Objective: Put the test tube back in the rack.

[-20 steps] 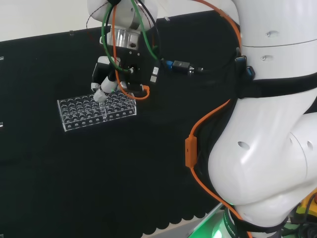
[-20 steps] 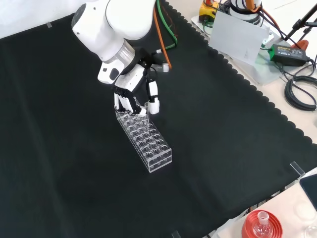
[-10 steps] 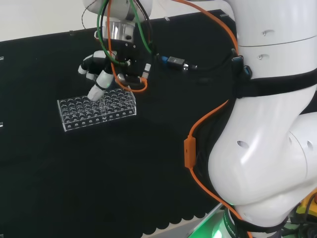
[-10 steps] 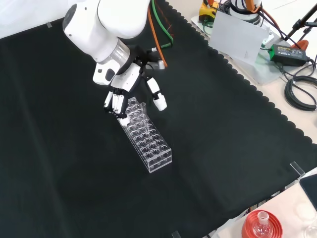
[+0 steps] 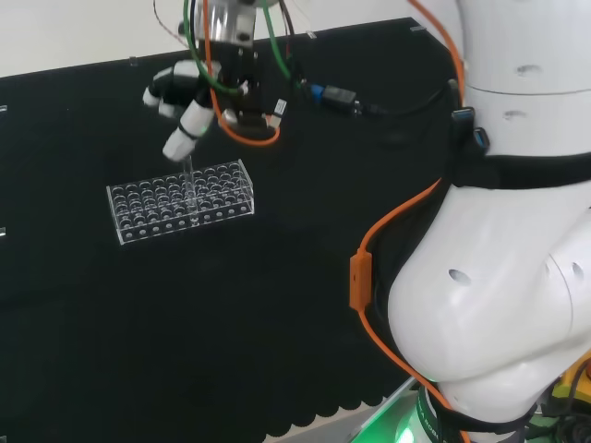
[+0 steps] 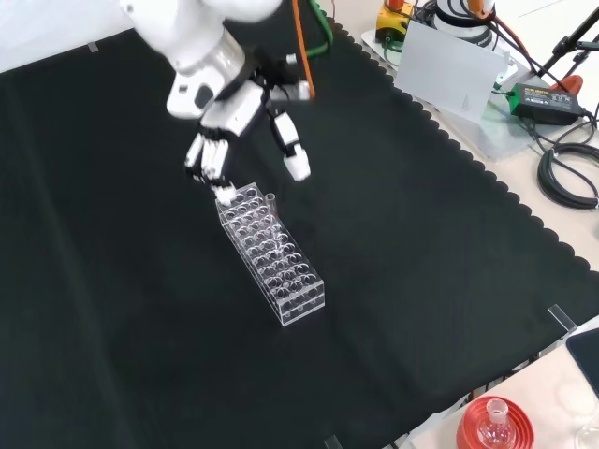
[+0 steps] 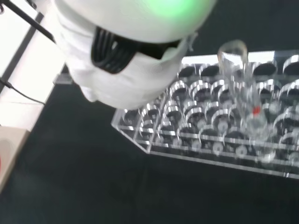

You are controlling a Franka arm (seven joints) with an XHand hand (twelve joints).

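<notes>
A clear test tube [image 6: 270, 200] stands upright in a hole about midway along the clear plastic rack [image 6: 278, 260] on the black cloth. In the head view the tube [image 5: 187, 178] rises from the rack's [image 5: 175, 205] near row. The black and white hand [image 6: 230, 114] hangs above the far end of the rack, apart from the tube, with its fingers [image 6: 208, 159] straight and spread, holding nothing. The hand [image 5: 184, 100] sits above the tube in the head view. The wrist view has the tube [image 7: 242, 86] in the rack [image 7: 205, 133] past a blurred white part of the hand [image 7: 126, 70].
A red ribbed stand with a flask [image 6: 494, 423] sits at the front view's bottom right, off the cloth. A grey box [image 6: 449, 67] and coiled cables [image 6: 567, 174] lie beyond the cloth's scalloped edge at the right.
The hand has let go of the test tube, opened its fingers and risen away from the rack. The tube stays standing in its hole.
</notes>
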